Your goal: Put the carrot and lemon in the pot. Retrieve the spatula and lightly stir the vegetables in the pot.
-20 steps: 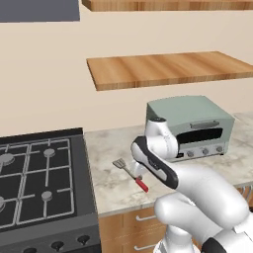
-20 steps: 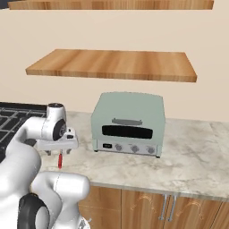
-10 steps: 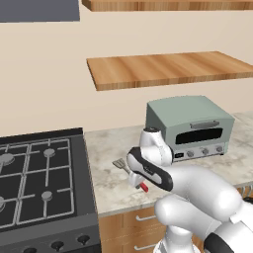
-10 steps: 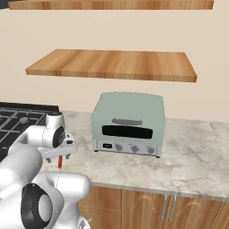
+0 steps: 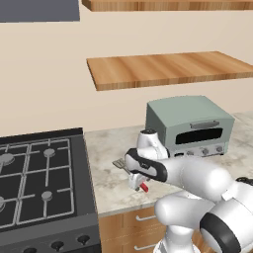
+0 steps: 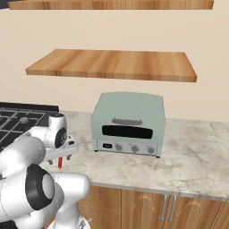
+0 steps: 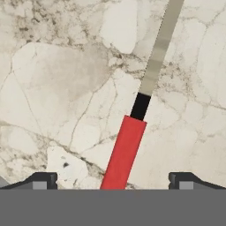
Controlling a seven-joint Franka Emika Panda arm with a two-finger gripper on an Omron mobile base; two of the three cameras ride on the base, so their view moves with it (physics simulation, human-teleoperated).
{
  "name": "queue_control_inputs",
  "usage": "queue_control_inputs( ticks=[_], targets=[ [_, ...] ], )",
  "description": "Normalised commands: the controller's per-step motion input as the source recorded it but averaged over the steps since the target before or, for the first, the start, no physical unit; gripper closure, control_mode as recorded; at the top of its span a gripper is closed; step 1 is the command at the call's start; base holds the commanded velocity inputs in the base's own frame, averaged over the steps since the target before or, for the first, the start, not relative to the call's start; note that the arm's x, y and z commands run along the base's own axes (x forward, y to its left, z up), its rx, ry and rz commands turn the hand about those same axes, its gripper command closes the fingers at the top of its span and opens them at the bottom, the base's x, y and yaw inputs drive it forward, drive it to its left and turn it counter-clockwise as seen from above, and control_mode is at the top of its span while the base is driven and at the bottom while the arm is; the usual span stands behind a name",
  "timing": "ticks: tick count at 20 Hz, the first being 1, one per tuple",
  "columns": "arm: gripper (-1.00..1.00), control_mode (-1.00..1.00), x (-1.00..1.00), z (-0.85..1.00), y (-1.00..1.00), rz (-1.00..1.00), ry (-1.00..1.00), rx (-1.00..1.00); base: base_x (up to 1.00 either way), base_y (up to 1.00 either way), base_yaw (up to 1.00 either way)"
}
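Gripper (image 7: 113, 180) hangs low over the marble counter (image 5: 111, 185), pointing down, jaws spread wide, nothing held. Hand view: spatula (image 7: 132, 128) lies flat on the counter between the two fingertips (image 7: 42, 180), touching neither; red handle runs from 6 o'clock up to frame centre, then a short black neck, then grey shaft going off toward 1 o'clock. Left base view: grey blade (image 5: 120, 163) pokes out at 10 o'clock of the gripper (image 5: 137, 184), red handle end at its 4 o'clock. Right base view: handle tip shows red just under the gripper (image 6: 61, 157). Toaster oven (image 5: 189, 125) sits on the counter at 2 o'clock of the spatula, apart from it. Stove (image 5: 34, 183) at 9 o'clock, beside the counter. Wooden shelf (image 5: 168, 68) on the wall above.
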Motion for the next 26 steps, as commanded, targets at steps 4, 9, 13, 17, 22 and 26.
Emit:
queue_control_inputs(
  ticks=[4, 9, 13, 17, 22, 26],
  targets=[
    [-1.0, -1.0, 0.0, -0.18, 0.03, 0.05, 0.04, 0.0, 0.0, 0.0, 0.0],
    [-1.0, -1.0, 0.12, -0.33, 0.21, 0.0, 0.0, 0.0, 0.0, 0.0, 0.0],
    [-1.0, -1.0, 0.0, -0.18, 0.09, 0.0, 0.0, 0.0, 0.0, 0.0, 0.0],
    [1.0, -1.0, 0.0, -0.19, 0.07, 0.0, 0.0, 0.0, 0.0, 0.0, 0.0],
    [1.0, -1.0, 0.0, -0.13, 0.0, 0.0, 0.0, 0.0, 0.0, 0.0, 0.0],
    [1.0, -1.0, 0.0, -0.01, 0.0, 0.0, 0.0, 0.0, 0.0, 0.0, 0.0]
  ],
)
